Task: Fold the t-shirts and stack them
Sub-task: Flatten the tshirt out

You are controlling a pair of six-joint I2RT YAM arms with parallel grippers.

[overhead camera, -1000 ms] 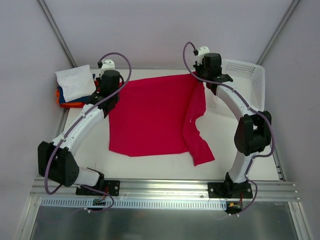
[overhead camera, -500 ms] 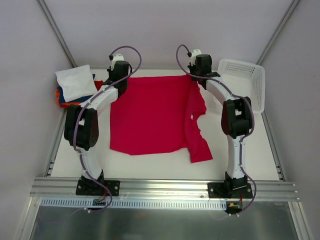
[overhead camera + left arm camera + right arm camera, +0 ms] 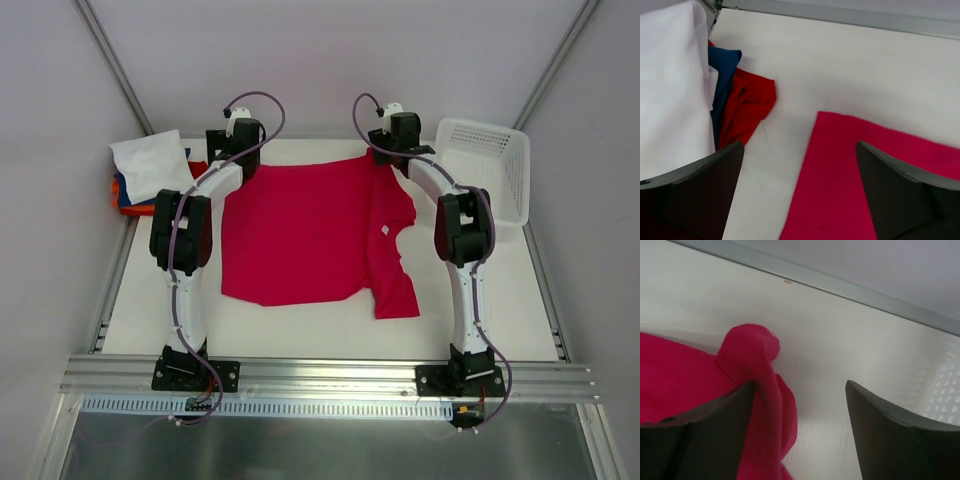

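Crimson-red cloth t-shirt point(image 3: 300, 235) spread flat mid-way across the white table point(image 3: 300, 325), right side doubled over, one sleeve trailing toward the near edge. Far-left corner lying just below and between the fingers of the left gripper point(image 3: 797, 147), jaws wide, nothing held. Far-right corner bunched into a small hump against one finger of the right gripper point(image 3: 800, 385), jaws likewise wide apart and empty. Pile of folded t-shirts point(image 3: 150, 175) at far left, white on top. White plastic mesh basket point(image 3: 495, 175) at far right.
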